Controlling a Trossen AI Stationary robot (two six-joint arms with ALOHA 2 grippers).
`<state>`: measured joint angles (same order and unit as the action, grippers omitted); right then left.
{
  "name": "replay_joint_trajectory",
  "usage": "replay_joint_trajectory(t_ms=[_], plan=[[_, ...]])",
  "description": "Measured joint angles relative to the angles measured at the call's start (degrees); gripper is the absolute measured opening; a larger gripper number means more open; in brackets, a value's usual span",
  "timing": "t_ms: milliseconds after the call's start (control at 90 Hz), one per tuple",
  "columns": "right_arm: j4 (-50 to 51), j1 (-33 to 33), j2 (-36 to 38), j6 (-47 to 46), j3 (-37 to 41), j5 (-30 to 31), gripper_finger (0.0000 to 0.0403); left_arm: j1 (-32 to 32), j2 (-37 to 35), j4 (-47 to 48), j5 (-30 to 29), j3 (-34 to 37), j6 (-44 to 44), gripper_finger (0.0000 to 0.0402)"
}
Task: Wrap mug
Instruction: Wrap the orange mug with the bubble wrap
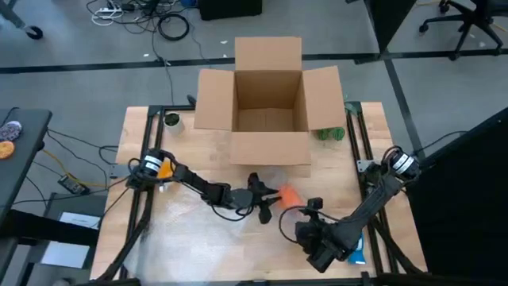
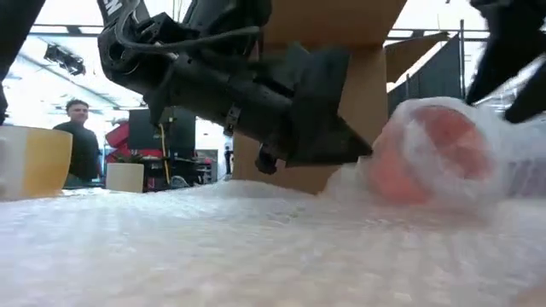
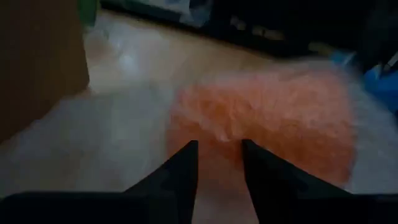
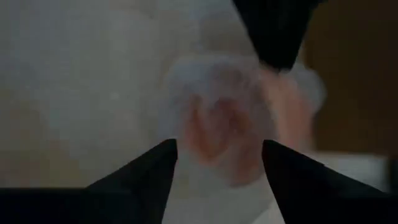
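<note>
The left gripper sits low beside the mug, its fingers narrowly parted against the wrap. The right gripper faces it from the near side, jaws spread wide. The orange mug lies swaddled in bubble wrap on the wooden table, before the open cardboard box. A person stands beyond.

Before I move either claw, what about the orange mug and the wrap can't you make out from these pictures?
- Small bright orange rounded mug: its handle and its opening are hidden in every view by the clear bubble wrap sheet pulled over it.
- Left claw: the left wrist view is too blurred to show whether its fingers pinch wrap or touch the mug.
- Right claw: open, but the right wrist view is too blurred to judge contact.
- Open brown cardboard box: its floor is partly shadowed in the high view.
</note>
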<state>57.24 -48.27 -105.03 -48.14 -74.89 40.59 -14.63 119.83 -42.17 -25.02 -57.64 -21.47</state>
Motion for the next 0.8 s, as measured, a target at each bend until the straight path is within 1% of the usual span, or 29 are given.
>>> replay_joint_trajectory(t_ms=[56, 100, 244, 444, 567, 622, 744, 800], plan=[[-0.7, -1.0, 0.0, -4.1, 0.0, 0.0, 0.0195, 0.0, 0.1, 0.9, 0.3, 0.1, 0.0, 0.0108], [-1.6, -1.6, 0.0, -6.8, 0.3, 1.1, 0.0187, 0.0, 0.1, 1.2, 0.2, 0.1, 0.0, 0.0108], [-2.9, -1.9, -0.3, -12.5, 3.5, 4.0, 0.0144, 0.0, 0.1, 1.3, 0.1, 0.1, -1.0, 0.0108], [-6.2, 0.7, -4.0, -13.5, 5.8, 5.8, 0.0061, 0.0, 0.0, 1.0, -0.1, -0.1, -1.2, 0.0108], [-6.4, 1.9, -6.1, -13.7, 5.7, 6.3, 0.0012, 0.0, -1.6, 0.7, 1.5, -0.1, 0.0, 0.0108], [-6.2, 2.0, -6.5, -13.7, 5.8, 6.3, 0.0005, 0.0, -3.6, 0.5, 2.0, -0.1, 1.9, 0.0108], [-5.7, 2.0, -6.4, -12.7, 5.8, 6.3, 0.0011, 0.6, -8.6, 1.2, 1.5, -0.2, 7.8, 0.0108], [-5.6, 1.9, -6.4, -11.1, 5.8, 6.1, 0.001, 1.7, -9.4, 1.2, 0.8, -1.1, 11.0, 0.0108]])
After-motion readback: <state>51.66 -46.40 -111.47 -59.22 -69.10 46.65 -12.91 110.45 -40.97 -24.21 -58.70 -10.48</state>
